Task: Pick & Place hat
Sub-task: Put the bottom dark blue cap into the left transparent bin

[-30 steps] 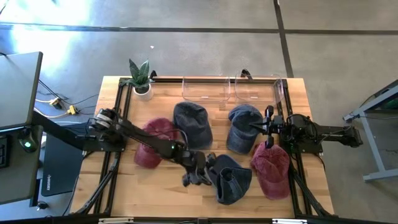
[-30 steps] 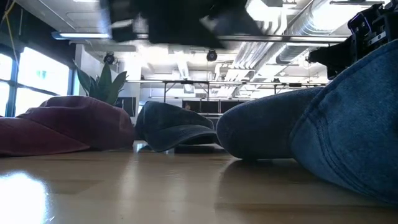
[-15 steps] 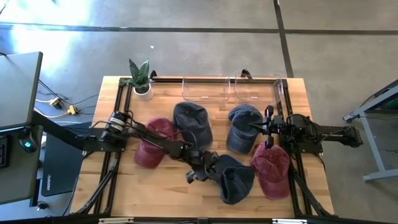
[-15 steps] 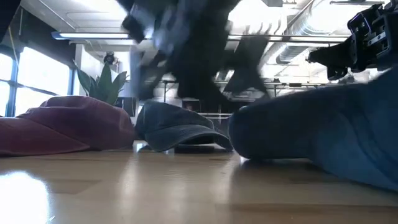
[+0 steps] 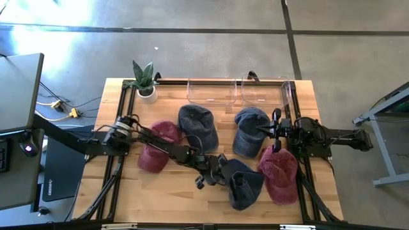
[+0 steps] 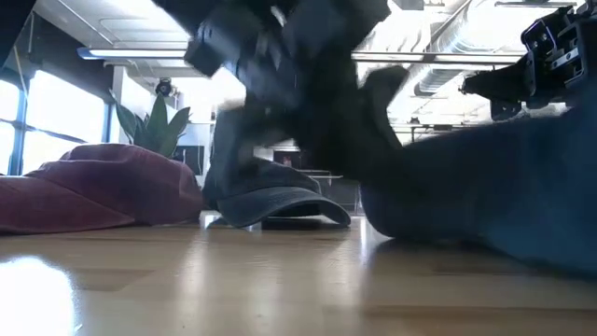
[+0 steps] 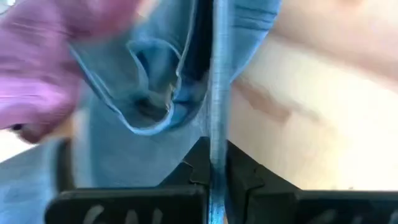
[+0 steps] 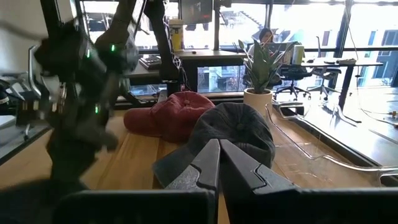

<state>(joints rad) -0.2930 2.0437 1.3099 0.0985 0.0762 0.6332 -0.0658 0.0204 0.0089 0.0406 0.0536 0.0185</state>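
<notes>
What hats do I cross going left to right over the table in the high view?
Red hat → dark grey hat → blue hat pinched in the left gripper → second red hat on the right edge. The faded blue hat sits farther back, overlapping those last two in span.

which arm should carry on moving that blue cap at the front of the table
Left. The left gripper is shut on the blue cap's brim, while the right gripper is parked at the right edge.

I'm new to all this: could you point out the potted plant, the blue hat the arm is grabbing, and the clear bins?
potted plant [image 5: 144,78], high view, on its leaves.
blue hat [image 5: 245,185], high view, on its crown.
clear bins [image 5: 211,91], high view, on the left bin's floor.
</notes>
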